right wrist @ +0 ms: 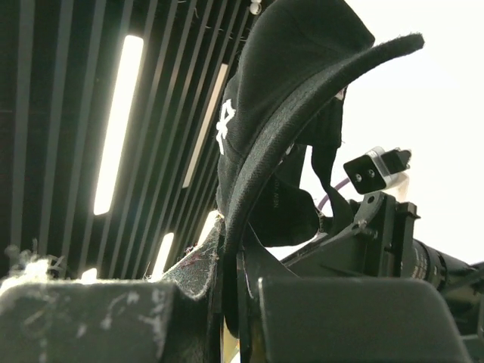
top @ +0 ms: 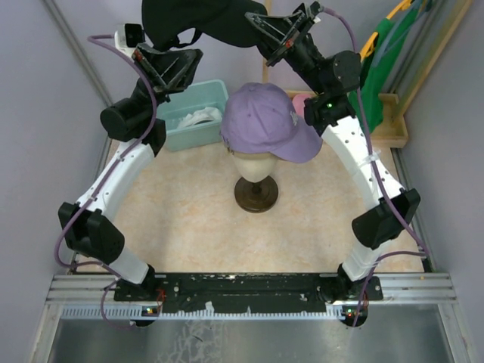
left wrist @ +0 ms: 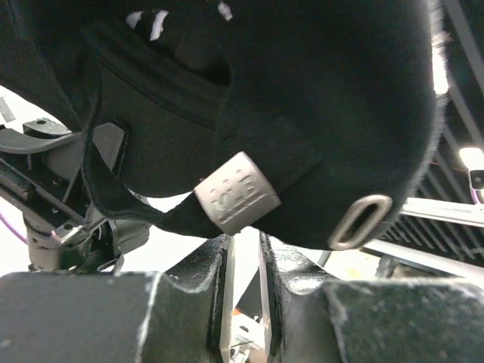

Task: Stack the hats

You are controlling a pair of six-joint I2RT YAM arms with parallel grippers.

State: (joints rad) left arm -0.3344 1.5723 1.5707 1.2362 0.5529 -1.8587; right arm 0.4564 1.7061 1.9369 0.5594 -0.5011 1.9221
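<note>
The black cap hangs in the air at 12 o'clock in the top view, well above the table, slung between the two grippers. The right gripper reaches in from 1 o'clock. In its wrist view its fingers are pressed tight on the brim, which curves up out of them, and the white logo faces 9 o'clock. The left gripper comes up from 10 o'clock. In its wrist view its fingers are drawn close, with only a thin slot between them. The cap's rear edge runs down into their tips, so they appear to pinch it there. A grey tab sits on the strap just above those tips, and a metal buckle lies at its 3 o'clock.

At mid-table the purple cap sits on a pale head form with a dark round foot, its brim pointing to 4 o'clock. A teal bin stands at the form's 10 o'clock, just beside it, and holds the white cap. A pink cloth peeks out behind the purple cap at 1 o'clock. A green top hangs at 2 o'clock, near the right arm.
</note>
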